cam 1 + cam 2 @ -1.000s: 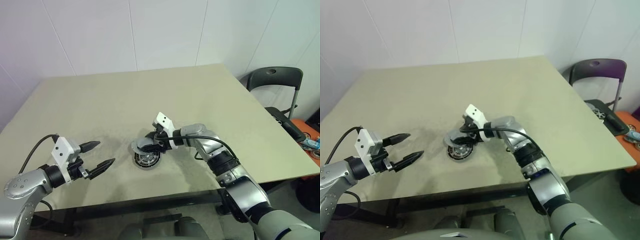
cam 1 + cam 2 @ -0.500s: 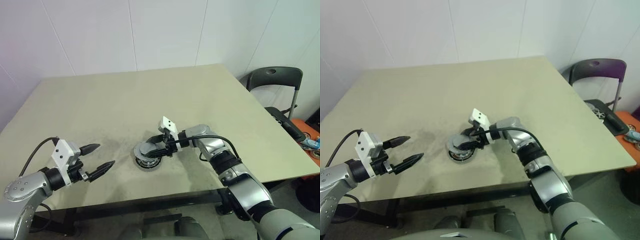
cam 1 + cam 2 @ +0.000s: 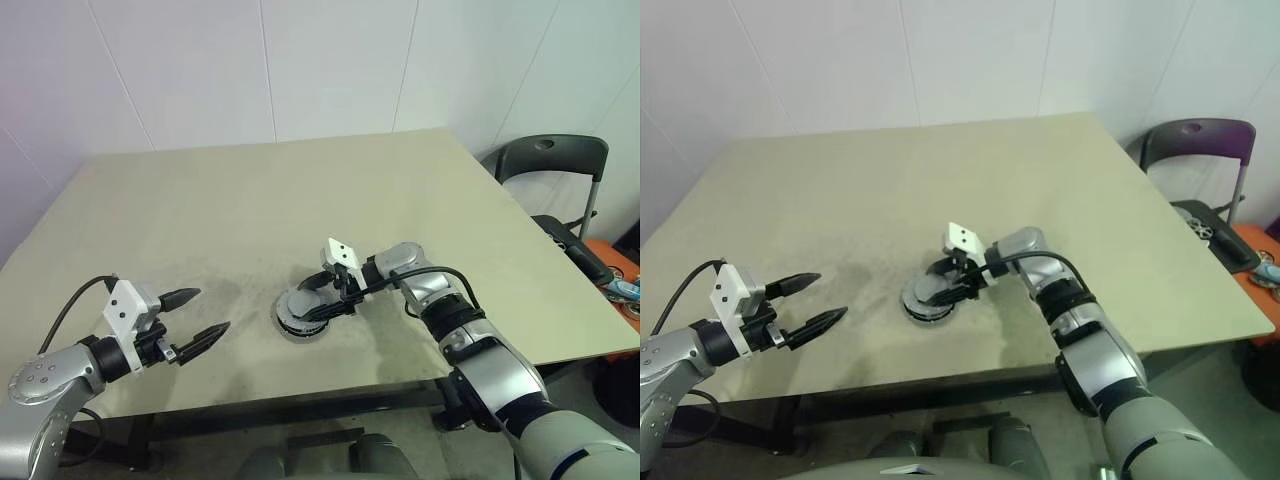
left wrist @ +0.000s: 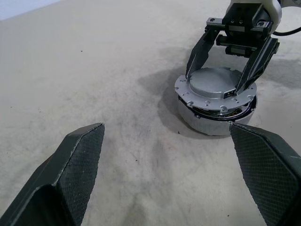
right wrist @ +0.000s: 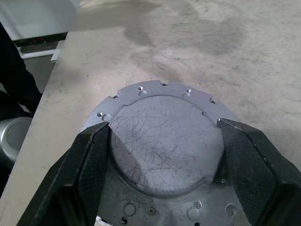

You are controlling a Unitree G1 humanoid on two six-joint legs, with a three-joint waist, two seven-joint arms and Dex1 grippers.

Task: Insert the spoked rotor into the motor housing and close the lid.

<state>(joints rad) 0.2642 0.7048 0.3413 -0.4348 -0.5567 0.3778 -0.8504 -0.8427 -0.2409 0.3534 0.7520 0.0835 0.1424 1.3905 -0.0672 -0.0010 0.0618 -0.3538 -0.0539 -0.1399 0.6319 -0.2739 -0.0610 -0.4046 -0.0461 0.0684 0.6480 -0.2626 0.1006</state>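
Observation:
The grey notched lid [image 5: 164,155] rests slightly tilted on top of the round grey motor housing [image 4: 207,126], near the table's front middle. My right gripper [image 5: 164,127] reaches in from the right and is shut on the lid's raised centre, one black finger [image 5: 91,165] on each side. The lid [image 3: 303,301] covers the housing [image 3: 298,329], so the spoked rotor is hidden. My left gripper [image 3: 208,310] hovers open and empty over the table, well to the left of the housing. The right gripper [image 4: 214,84] and lid [image 4: 216,82] show across from it in the left wrist view.
The beige table [image 3: 250,200] stretches wide behind and to both sides of the housing; its front edge runs close below my arms. A dark chair [image 3: 550,165] stands off the table's right side, with small items beyond it on an orange surface.
My right gripper has lowered the lid from a tilted hold above the housing down onto it and shifted slightly right. The rotor's spokes are now covered. The left gripper stayed put.

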